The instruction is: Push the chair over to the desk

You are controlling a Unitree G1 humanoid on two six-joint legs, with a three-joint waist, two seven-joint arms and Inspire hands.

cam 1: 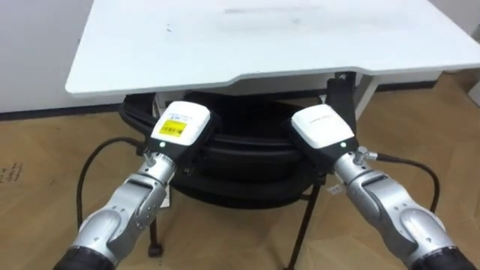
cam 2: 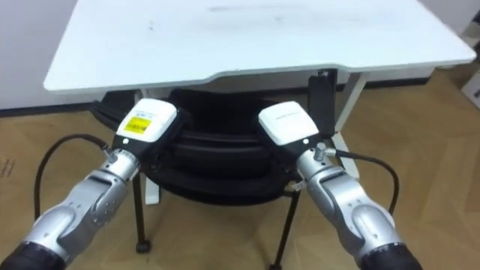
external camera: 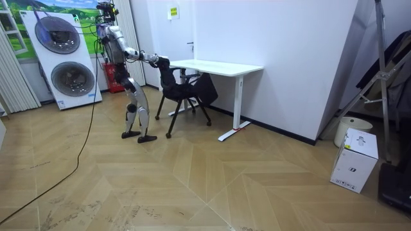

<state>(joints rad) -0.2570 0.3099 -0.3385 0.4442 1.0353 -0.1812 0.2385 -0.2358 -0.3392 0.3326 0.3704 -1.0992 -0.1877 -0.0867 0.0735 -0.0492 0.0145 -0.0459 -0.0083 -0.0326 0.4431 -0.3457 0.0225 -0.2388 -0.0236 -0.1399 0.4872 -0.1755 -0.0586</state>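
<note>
By the white desk (cam 1: 262, 37), left hand (cam 1: 180, 129) and right hand (cam 1: 322, 127) touch the black chair (cam 1: 240, 161); grip cannot be told.

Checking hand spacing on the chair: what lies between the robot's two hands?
The black back of the chair runs between the left hand and the right hand, just under the desk, as both eye views show.

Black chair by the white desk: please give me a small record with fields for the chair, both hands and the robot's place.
chair: black chair with thin metal legs, partly under the white rectangular desk
hands: left hand and right hand lie on top of the backrest, apart
robot: stands behind the chair, both arms stretched forward
</note>
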